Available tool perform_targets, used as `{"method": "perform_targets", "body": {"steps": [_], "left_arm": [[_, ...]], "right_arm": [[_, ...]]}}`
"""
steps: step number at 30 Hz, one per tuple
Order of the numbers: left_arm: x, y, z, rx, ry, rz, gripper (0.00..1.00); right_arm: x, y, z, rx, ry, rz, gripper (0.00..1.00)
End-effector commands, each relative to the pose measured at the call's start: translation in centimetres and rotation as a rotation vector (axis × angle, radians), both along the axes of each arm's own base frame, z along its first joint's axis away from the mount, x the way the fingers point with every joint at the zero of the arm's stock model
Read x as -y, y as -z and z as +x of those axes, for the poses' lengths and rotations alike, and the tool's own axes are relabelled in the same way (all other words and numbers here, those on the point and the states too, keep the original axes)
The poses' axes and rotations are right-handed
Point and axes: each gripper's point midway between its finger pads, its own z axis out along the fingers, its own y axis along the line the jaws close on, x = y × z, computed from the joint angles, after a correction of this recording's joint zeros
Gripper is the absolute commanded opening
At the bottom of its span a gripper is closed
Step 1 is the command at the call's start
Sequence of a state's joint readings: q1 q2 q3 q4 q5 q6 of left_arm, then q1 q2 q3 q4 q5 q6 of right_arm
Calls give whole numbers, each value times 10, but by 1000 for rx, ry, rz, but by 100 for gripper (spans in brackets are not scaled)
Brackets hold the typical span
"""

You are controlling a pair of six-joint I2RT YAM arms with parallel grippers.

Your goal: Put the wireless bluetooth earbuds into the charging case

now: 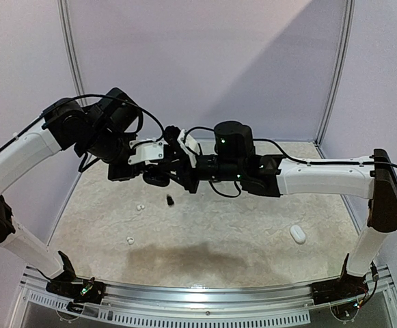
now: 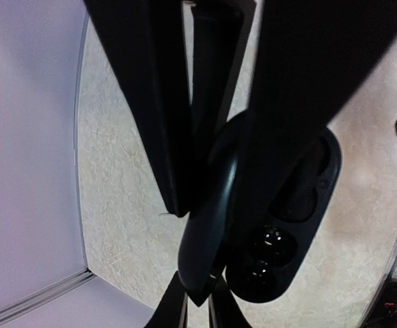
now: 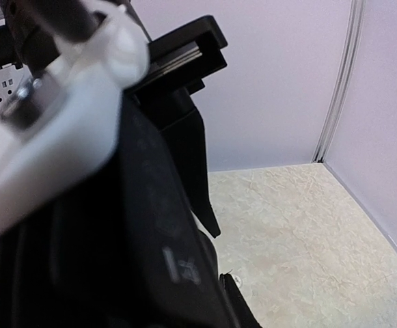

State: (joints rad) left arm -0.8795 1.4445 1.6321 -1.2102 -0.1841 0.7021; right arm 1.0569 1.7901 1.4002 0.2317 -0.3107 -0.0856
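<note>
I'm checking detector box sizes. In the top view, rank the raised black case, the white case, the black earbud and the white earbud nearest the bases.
1. black case (raised toward the camera, so its lead is unsure)
2. white case
3. black earbud and white earbud: look alike

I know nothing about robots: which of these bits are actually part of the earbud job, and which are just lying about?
Part of the job: open black charging case, held up in the right pincer; a glossy black earbud seemingly seated in it; a loose black earbud on the table.
Lying about for now: two white earbuds and a white case, untouched.
</note>
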Motion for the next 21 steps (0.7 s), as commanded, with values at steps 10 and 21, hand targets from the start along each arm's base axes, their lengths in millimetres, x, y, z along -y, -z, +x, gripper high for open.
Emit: {"method": "perform_targets", "body": {"steps": [10,21], "left_arm": [[8,2,-1,-133,-41,-149,26],[7,-42,-17,-425,-10,-767,41]], "right_arm": [[15,8,23,-159,147,-27,0],[43,-22,24,4,184,-50,0]]}}
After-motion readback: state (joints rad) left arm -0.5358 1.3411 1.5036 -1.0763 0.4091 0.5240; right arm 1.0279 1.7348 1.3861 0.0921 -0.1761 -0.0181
